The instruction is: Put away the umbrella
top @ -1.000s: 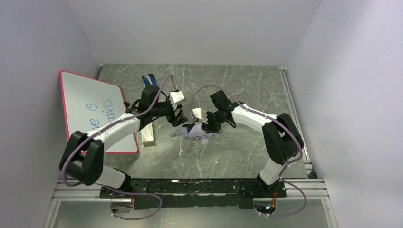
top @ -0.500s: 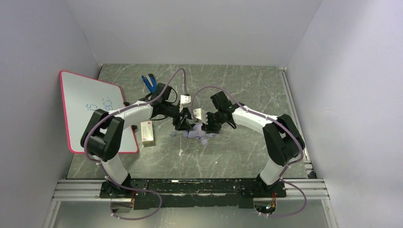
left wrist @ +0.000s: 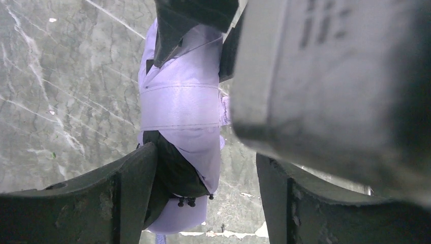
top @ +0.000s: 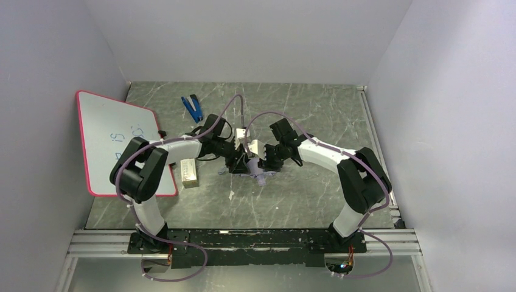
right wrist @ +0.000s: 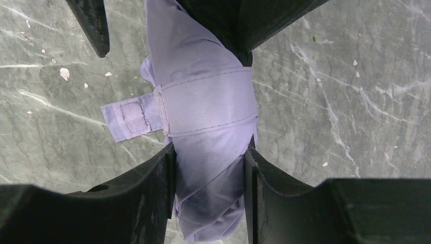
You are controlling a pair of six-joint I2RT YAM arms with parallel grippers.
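Right wrist view: upper end of umbrella (right wrist: 203, 112) lost behind a dark finger of left tool (right wrist: 174, 56) and past the top edge. Left wrist view: right half filled by a pale blurred block (left wrist: 330, 86), not identifiable, with desk (left wrist: 66, 91) behind it unseen. Top view: shaft and handle not discernible under left tool and right tool (top: 263, 165). Whiteboard (top: 100, 164) writing too small to read, partly under the left arm. Label of small box (top: 190, 172) illegible.
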